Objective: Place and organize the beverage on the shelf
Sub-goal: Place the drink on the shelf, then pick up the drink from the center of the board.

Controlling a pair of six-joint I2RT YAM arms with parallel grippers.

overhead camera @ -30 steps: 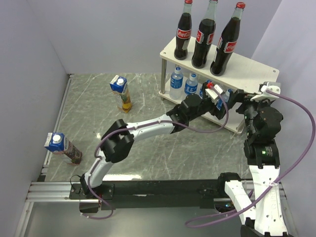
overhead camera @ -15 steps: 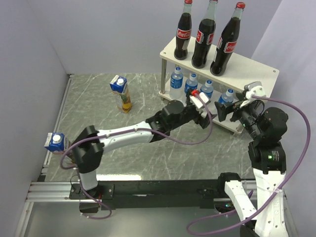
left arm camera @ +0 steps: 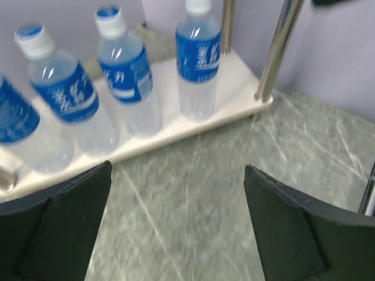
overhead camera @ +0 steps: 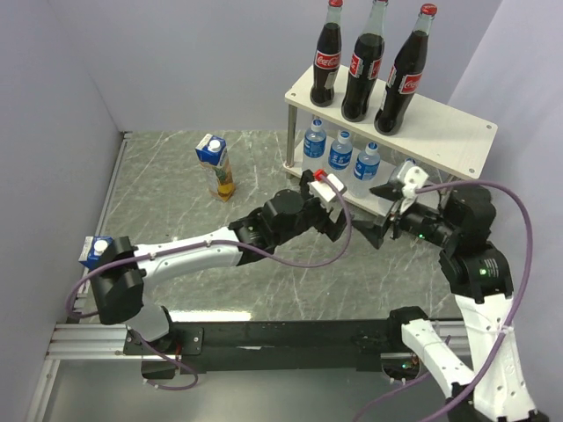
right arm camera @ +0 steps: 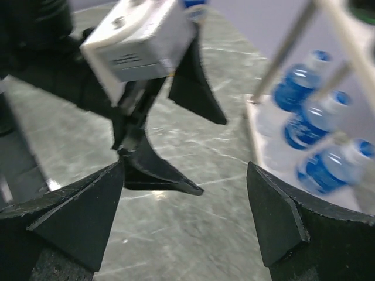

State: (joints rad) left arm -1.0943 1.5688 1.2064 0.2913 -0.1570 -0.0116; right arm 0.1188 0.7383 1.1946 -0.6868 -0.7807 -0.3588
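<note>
1. Grey-green marbled surface (overhead camera: 264, 290), pale walls all round, and the shelf (overhead camera: 457, 132) stands at the far right.
2. Top board: three cola bottles (overhead camera: 362, 75) stand upright in a row.
3. Lower board: the water bottles (left arm camera: 126, 76) are lined up side by side. Four show in the left wrist view, though only three are clear from above.
4. The left claw (left arm camera: 176, 175) hangs high over the surface just in front of that lower board, fingers spread wide with nothing between them.
5. The right claw (right arm camera: 184, 170) faces the left one near the shelf's front right end, also spread and empty.
6. Off the shelf, one juice carton (overhead camera: 214, 165) stands upright on the surface, well to the shelf's left.
7. A second juice carton (overhead camera: 97, 251) sits at the surface's left edge, partly hidden by the left arm's elbow, so I can't tell whether it's upright or tilted.
</note>
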